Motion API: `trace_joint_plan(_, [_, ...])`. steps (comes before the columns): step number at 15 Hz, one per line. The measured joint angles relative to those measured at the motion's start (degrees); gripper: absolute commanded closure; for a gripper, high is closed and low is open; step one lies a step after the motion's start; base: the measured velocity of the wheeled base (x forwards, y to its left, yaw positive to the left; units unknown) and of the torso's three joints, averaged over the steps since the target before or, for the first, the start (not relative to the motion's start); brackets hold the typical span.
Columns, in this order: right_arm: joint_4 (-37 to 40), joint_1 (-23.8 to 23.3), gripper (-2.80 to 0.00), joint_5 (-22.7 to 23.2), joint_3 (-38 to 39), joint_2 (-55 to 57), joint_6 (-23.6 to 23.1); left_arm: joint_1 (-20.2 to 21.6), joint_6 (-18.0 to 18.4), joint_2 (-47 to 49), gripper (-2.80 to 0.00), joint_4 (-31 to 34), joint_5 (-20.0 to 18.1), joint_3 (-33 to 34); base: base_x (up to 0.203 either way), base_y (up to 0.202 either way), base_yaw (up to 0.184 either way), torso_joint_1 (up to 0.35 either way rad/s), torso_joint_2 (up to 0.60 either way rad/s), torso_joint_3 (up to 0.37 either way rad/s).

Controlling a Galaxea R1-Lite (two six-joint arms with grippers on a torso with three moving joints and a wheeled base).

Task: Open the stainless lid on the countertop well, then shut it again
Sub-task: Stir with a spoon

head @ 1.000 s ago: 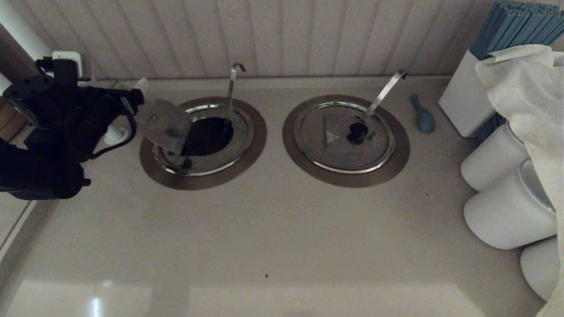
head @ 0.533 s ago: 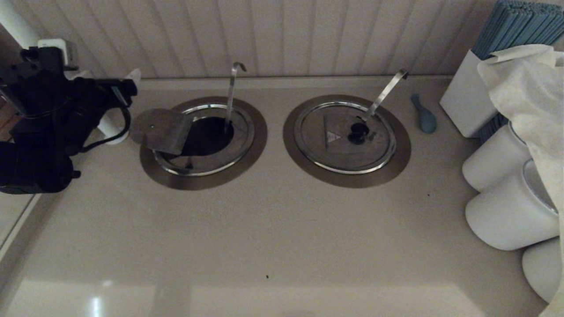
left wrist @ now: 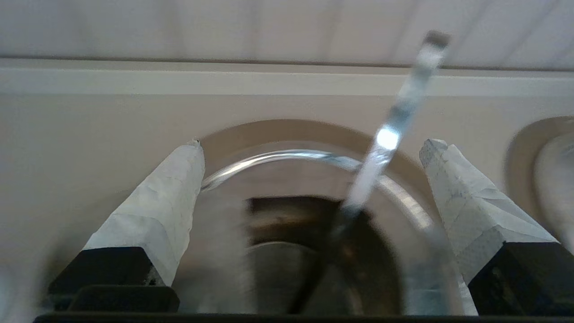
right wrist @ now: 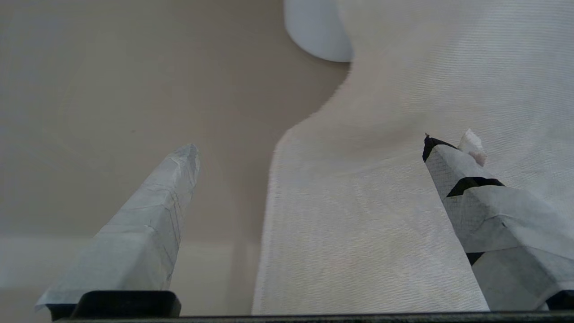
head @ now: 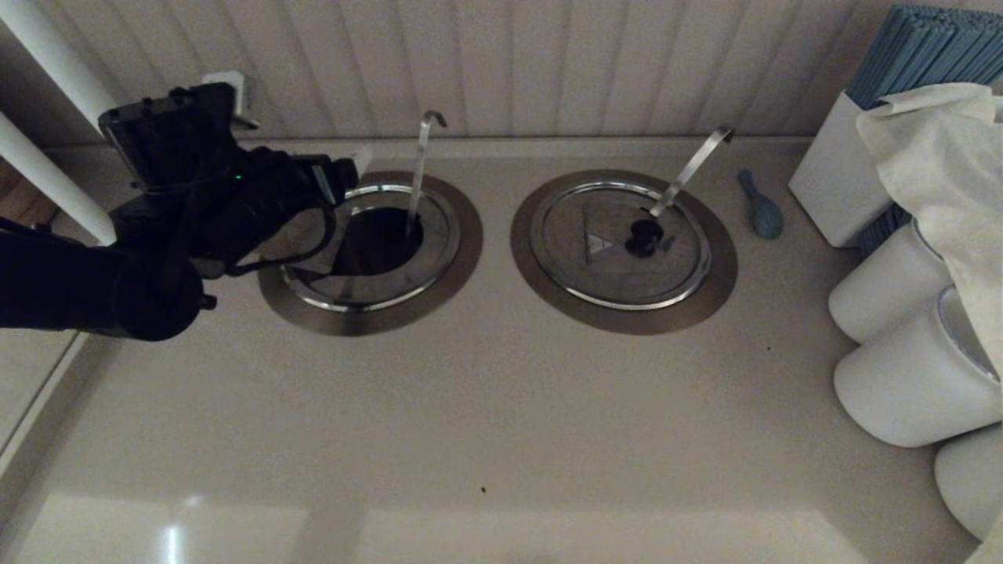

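The countertop well [head: 439, 262] on the left has its stainless lid folded back, so the dark opening [head: 380, 239] is exposed. Only a grey part of the lid's flap [head: 294, 239] shows, under my left arm. The thin hook-tipped ladle handle [head: 419, 172] stands up out of the well. My left gripper [head: 345, 176] hovers open at the well's back left edge and holds nothing. In the left wrist view its open gripper [left wrist: 314, 143] frames the chrome rim [left wrist: 269, 159], the opening [left wrist: 291, 215] and the ladle handle [left wrist: 394, 121]. My right gripper [right wrist: 309, 143] is open over a white cloth [right wrist: 381, 224].
The twin well [head: 623, 239] to the right is shut, with a black knob [head: 642, 233] and a broad strap ladle handle [head: 693, 168]. A blue utensil [head: 762, 210], a white box [head: 838, 180], white canisters [head: 909, 376] and a draped cloth [head: 940, 157] crowd the right side.
The lid flap, tilted up a second ago, dropped flat to the left. My open left gripper then swung right from the counter's left edge to the well, covering most of the flap.
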Motion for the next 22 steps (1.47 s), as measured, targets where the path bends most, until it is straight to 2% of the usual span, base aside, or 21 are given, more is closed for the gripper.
trace_joint_plan(3, [0.00,0.07,-2.80,-0.02,0.00,0.00,0.02,-3.19,0.22,3.39,-2.80,5.84,-0.74,-7.95,0.000,0.000,0.000,0.000,0.00,0.000])
trace_joint_plan(6, [-0.01,0.05,-2.80,0.00,0.00,0.00,0.00,-4.83,0.79,6.52,-2.80,8.69,-1.75,-12.45,0.000,0.000,0.000,0.000,0.00,0.000])
trace_joint_plan(9, [0.00,0.07,-2.80,0.02,0.00,0.00,0.00,-5.68,4.20,9.26,-2.80,8.91,-1.62,-14.61,0.000,0.000,0.000,0.000,0.00,0.000])
trace_joint_plan(16, [0.00,0.07,-2.80,-0.02,0.00,0.00,0.00,-6.60,4.79,15.73,-2.80,8.35,-1.16,-18.45,0.000,0.000,0.000,0.000,0.00,0.000])
trace_joint_plan(20, [0.00,0.07,-2.80,0.00,0.00,0.00,0.00,-6.50,4.69,20.07,-2.80,3.26,0.96,-21.92,0.000,0.000,0.000,0.000,0.00,0.000])
trace_joint_plan(21, [0.02,0.07,-2.80,0.00,0.00,0.00,0.00,-6.52,4.72,20.90,0.00,3.05,1.07,-22.64,0.000,0.000,0.000,0.000,0.00,0.000])
trace_joint_plan(22, [0.00,0.07,-2.80,-0.02,0.00,0.00,0.01,-6.61,4.70,21.60,0.00,3.04,1.10,-23.21,0.000,0.000,0.000,0.000,0.00,0.000])
